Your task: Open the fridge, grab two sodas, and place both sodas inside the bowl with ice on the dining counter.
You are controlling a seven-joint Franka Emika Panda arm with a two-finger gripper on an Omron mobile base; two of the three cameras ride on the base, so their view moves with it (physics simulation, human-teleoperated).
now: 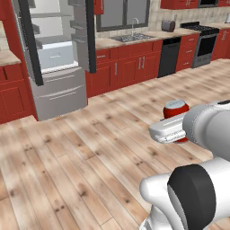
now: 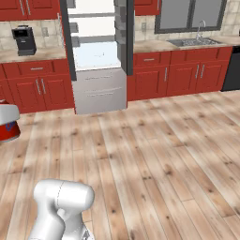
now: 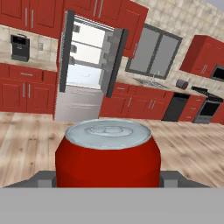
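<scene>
One fridge (image 2: 96, 56) stands against the far wall with both upper doors swung wide, well apart from my rig across the wood floor. I'd judge those open doors a hazard only if the base turns close by them. I count two bottom drawers on it, both shut.

One soda (image 3: 108, 153) sits upright between the fingers of my gripper (image 3: 108, 177), jaws spread wide and clamped on its red sides. In the left base view the can (image 1: 175, 110) shows just beyond the white hand. I count one can in hand; I cannot tell where the second is, nor the bowl or the dining counter.

My worry is the carry: the grip looks low on the can, so a sharp swing or a jolt of the base could tip or slip it out. A dropped can would roll on this floor.
</scene>
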